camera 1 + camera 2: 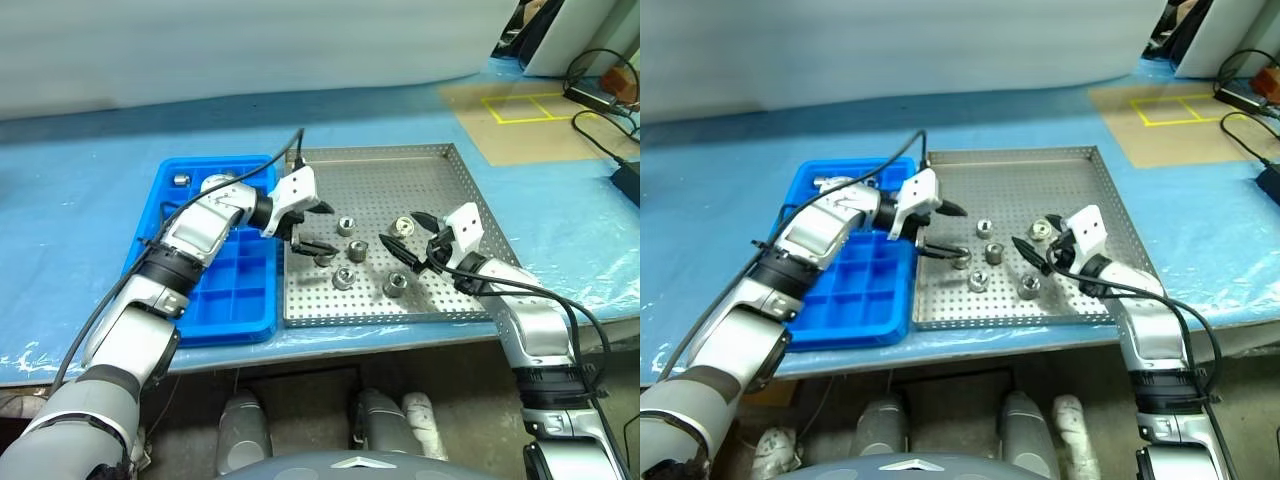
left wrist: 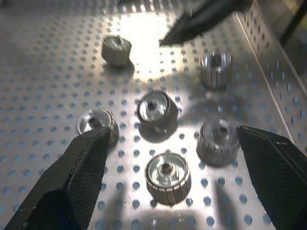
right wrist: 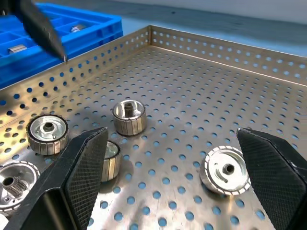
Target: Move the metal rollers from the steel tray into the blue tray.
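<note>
While both claws stand released and empty, the views read as follows.

Head views: the left claw (image 1: 318, 228) hangs over the left part of the steel tray (image 1: 455, 185), beside the blue tray (image 1: 232, 320); the right claw (image 1: 408, 242) hovers over the tray's near right part. About six metal rollers (image 1: 349, 227) lie loose on the perforated floor between them, and at least one small metal piece sits in a far compartment of the blue tray.

Left wrist view: spread fingers (image 2: 81, 172) frame a cluster of rollers; one (image 2: 166, 175) lies midway, with close neighbours on both sides.

Right wrist view: wide fingers (image 3: 79, 167) straddle two rollers, one (image 3: 226, 170) near the far finger.

Risk: the claws face each other over one cluster, so both descending could clash.

Risk: the rollers sit close together, so a closing finger may knock a neighbour or pinch two.
</note>
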